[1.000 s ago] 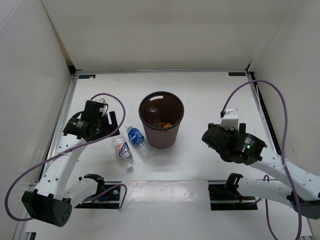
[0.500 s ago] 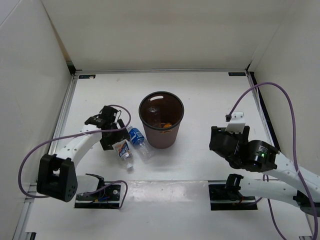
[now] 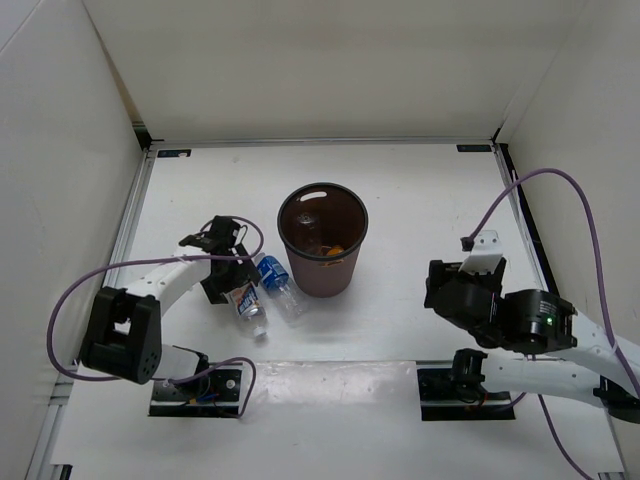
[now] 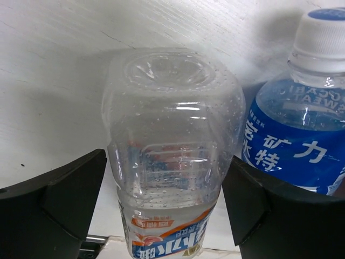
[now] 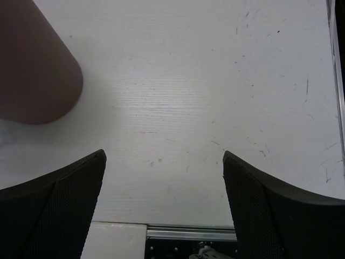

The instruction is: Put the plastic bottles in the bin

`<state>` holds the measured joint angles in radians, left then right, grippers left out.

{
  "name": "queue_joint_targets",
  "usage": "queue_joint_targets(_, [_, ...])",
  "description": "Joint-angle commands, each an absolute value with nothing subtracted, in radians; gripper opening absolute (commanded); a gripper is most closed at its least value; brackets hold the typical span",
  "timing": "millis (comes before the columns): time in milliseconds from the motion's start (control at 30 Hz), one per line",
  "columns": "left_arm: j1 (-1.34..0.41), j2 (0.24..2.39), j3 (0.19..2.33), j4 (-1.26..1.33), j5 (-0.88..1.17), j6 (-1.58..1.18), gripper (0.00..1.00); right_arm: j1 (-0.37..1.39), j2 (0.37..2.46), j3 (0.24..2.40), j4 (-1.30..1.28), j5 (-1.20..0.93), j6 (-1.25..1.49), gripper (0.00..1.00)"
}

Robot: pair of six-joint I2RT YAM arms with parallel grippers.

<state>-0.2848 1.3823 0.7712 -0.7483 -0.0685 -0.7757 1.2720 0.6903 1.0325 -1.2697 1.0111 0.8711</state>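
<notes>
The maroon bin (image 3: pixel 322 268) stands mid-table, with the short orange bottle (image 3: pixel 336 249) and a clear bottle (image 3: pixel 306 219) inside. The blue-label bottle (image 3: pixel 272 279) and the white-red-label bottle (image 3: pixel 246 303) lie side by side on the table left of the bin. My left gripper (image 3: pixel 232 283) is open and low, one finger on each side of the white-red-label bottle (image 4: pixel 172 156). The blue-label bottle (image 4: pixel 302 135) lies just outside the right finger. My right gripper (image 3: pixel 445 295) is open and empty, right of the bin (image 5: pixel 32 65).
White walls close in the table on the left, back and right. Metal rails run along the left and right edges. The arm base mounts (image 3: pixel 200 385) sit at the near edge, and purple cables loop beside both arms.
My left gripper has moved right and down from beside the bin onto the white-red-label bottle. My right arm has shifted only a little.
</notes>
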Motion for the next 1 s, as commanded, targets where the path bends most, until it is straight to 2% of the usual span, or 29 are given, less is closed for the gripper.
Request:
queue_joint_targets(0, [-0.285,1.381,0.79,-0.729,-0.097,-0.781,0.93,1.333,0.664,1.046,-1.34,1.081,0.972,0.9])
queue_joint_targets(233, [-0.291,1.483,0.877,-0.814,-0.083,-0.803,0.84,1.385,0.64,1.046,-1.373,1.103,1.025,0.9])
queue_joint_targets(433, [-0.334,1.505,0.891,-0.815,-0.034,-0.856,0.72,1.39,0.637,1.046,-1.373,1.106,1.026,0.9])
queue_joint_targets(500, [-0.345,1.48,0.887,-0.805,-0.037,-0.862,0.63,1.39,0.637,1.045,-1.37,1.104,1.023,0.9])
queue_joint_targets(533, [-0.35,1.474,0.891,-0.819,-0.041,-0.861,0.55,1.391,0.635,1.045,-1.371,1.104,1.028,0.9])
queue_joint_targets(667, [-0.383,1.367,0.966,-0.96,-0.13,-0.876,0.45,1.384,0.63,1.046,-1.37,1.104,1.028,0.9])
queue_joint_targets(800, [-0.428,1.186,1.037,-1.127,-0.378,-0.945,0.37,1.385,0.634,1.043,-1.368,1.104,1.026,0.9])
queue_joint_targets(900, [-0.445,1.047,1.097,-1.199,-0.454,-0.925,0.15,1.384,0.632,1.043,-1.367,1.104,1.026,0.9])
queue_joint_targets(967, [-0.446,0.959,1.146,-1.19,-0.472,-0.858,0.05,1.385,0.63,1.042,-1.368,1.104,1.026,0.9])
